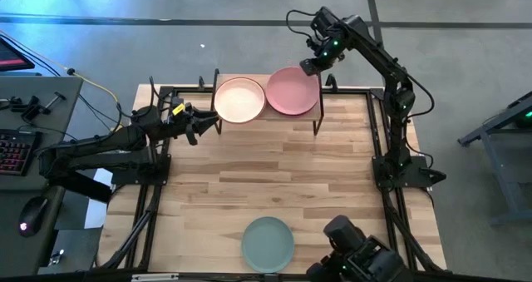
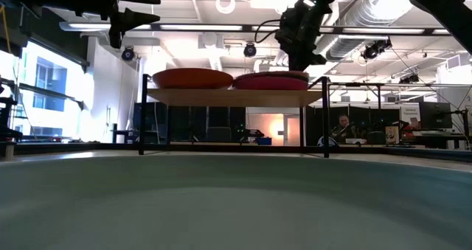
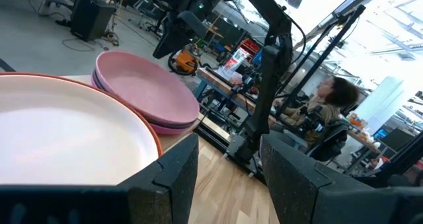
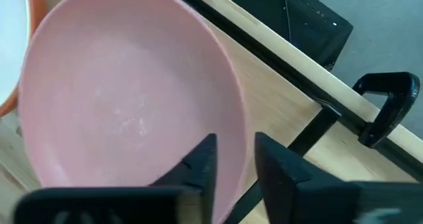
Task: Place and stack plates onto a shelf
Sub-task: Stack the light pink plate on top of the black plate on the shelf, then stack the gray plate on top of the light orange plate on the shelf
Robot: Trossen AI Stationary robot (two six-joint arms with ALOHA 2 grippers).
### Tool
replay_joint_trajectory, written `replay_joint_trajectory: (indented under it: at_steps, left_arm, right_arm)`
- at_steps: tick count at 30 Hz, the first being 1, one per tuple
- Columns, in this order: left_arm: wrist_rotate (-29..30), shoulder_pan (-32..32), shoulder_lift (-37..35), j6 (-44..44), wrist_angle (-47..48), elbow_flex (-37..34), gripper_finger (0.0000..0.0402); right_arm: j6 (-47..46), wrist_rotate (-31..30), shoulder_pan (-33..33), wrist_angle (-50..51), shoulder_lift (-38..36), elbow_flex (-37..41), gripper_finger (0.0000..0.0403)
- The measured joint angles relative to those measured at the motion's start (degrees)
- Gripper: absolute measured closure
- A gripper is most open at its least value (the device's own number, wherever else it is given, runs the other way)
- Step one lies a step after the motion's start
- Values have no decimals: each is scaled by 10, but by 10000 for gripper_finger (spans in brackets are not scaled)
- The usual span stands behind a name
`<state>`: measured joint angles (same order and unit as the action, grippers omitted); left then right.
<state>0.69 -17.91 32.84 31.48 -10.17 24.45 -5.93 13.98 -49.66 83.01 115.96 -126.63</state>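
Round matte plates [image 1: 293,91] on light wood shelf [image 2: 234,96], right fingers [image 4: 230,159] astride the rim.

The butcher-block table [image 1: 274,182] carries 2 things directly — the shelf [image 1: 268,116] at its far edge, a pale teal plate [image 1: 268,241] at its near edge.

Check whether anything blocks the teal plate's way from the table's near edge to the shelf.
Nothing visible does. The teal plate lies alone on bare tabletop, with open wood up to the shelf. Both shelf spots already hold stacks, cream plate and salmon plate on top. The right pincer hovers by the salmon plate, the left pincer beside the shelf.
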Motion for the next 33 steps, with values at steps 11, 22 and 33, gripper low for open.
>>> replay_joint_trajectory:
  at_steps: [11, 22, 33]
  left_arm:
    - [2, 0, 0, -1, 0, 0, 248]
    - [2, 0, 0, -5, 0, 0, 248]
    - [24, 1, 0, 0, -5, 0, 248]
  right_arm:
    - [63, 6, -6, 24, -38, 0, 225]
    - [99, 53, 46, 6, -145, 0, 222]
    - [-36, 58, 200, -302, -399, 407, 222]
